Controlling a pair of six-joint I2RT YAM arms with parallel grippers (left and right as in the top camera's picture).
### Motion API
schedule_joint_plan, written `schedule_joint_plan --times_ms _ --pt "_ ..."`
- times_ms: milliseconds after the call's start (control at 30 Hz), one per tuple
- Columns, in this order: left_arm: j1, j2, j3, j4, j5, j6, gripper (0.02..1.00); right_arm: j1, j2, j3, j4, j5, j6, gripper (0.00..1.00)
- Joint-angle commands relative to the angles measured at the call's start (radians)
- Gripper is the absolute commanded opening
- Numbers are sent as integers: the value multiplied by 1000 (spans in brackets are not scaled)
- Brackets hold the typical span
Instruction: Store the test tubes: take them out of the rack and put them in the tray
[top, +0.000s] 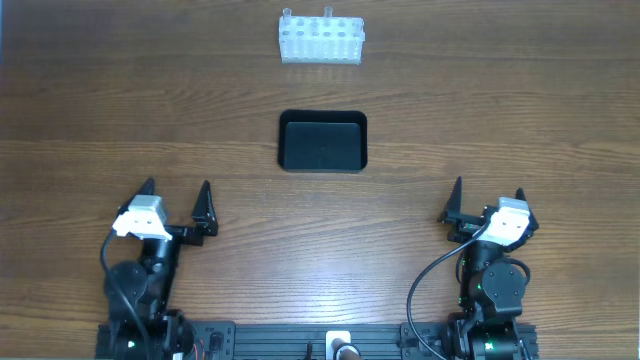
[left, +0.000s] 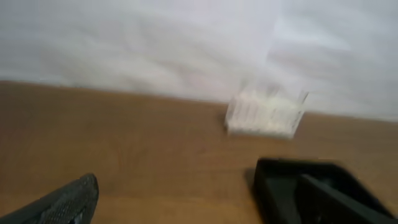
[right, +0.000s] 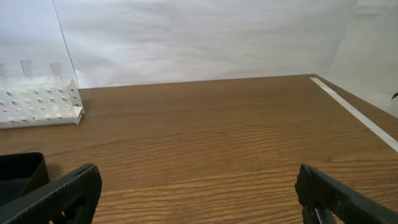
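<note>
The clear test tube rack (top: 320, 40) sits at the far side of the wooden surface (top: 100, 100) with a couple of test tubes (top: 328, 14) poking up out of it. The black tray (top: 322, 116) is just in front of it, toward the arms. Left fingers (top: 205, 208) and right fingers (top: 455, 205) are both spread wide and holding nothing, hanging low near their bases, well apart from rack and tray.

A brown wood-grain counter (top: 500, 120) spreads across the scene, its grain running from side to side. Behind its far edge rises a plain white wall (right: 199, 37), softly shaded and crossed by one thin dark seam (right: 63, 37). A pale strip (right: 354, 112) lines the counter's side edge.
</note>
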Motion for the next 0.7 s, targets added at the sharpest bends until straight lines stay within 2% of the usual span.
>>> schedule_joint_plan --times_ms 33,233,533,700 --pt "-27 108 13 185 31 6 998 -3 -10 -6 0 2 3 991" --pt "-47 535 200 397 23 39 998 -3 -10 -6 0 2 3 993" --pt "-125 1139 637 416 6 60 996 -3 -10 -6 -1 2 3 993" --pt "-201 1400 878 342 -105 60 996 -3 -10 -6 -1 2 3 993"
